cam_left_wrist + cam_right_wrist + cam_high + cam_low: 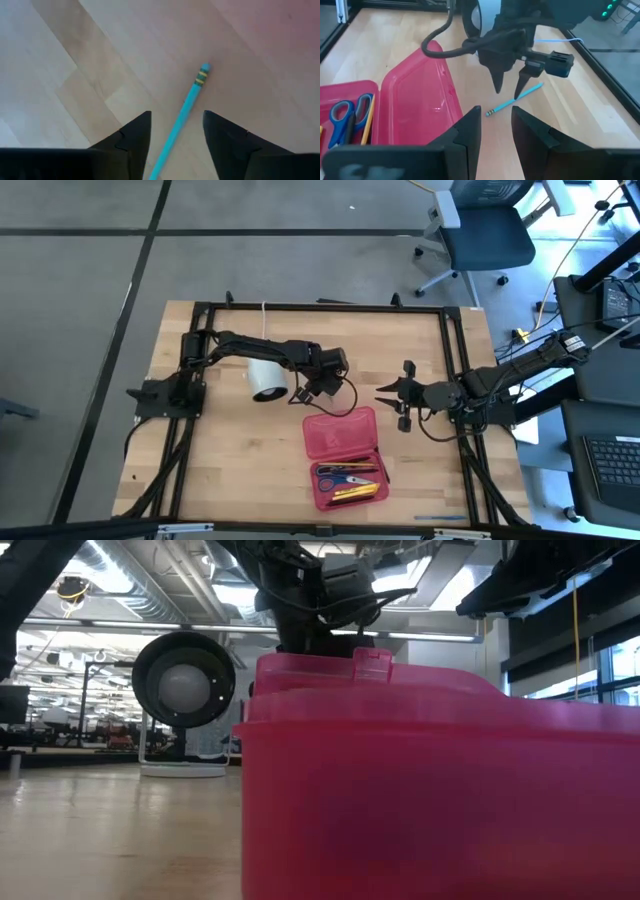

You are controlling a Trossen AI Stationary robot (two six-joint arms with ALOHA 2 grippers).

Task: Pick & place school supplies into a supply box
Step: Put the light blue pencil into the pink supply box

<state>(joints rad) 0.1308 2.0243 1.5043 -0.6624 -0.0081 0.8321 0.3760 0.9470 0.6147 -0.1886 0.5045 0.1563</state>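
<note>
A turquoise pencil (182, 112) with an eraser end (204, 70) lies flat on the wooden table, just beyond the far edge of the red case. It also shows in the right wrist view (512, 103). My left gripper (175, 127) points down over it and is open, one finger on each side of the pencil's shaft, with a gap on both sides. It also shows in the high view (308, 394). The red case (345, 455) lies open, its lid (420, 100) flat toward the far side. Its tray (350, 482) holds blue-handled scissors (342, 117) and pencils. My right gripper (495, 115) is open and empty, to the right of the case lid (388, 393).
A white cylinder (267, 378) with a cord lies left of my left gripper. A black cable (450, 47) loops from the left arm over the case lid. A thin blue pencil (438, 518) lies near the table's front right edge. Bare table shows left of the case.
</note>
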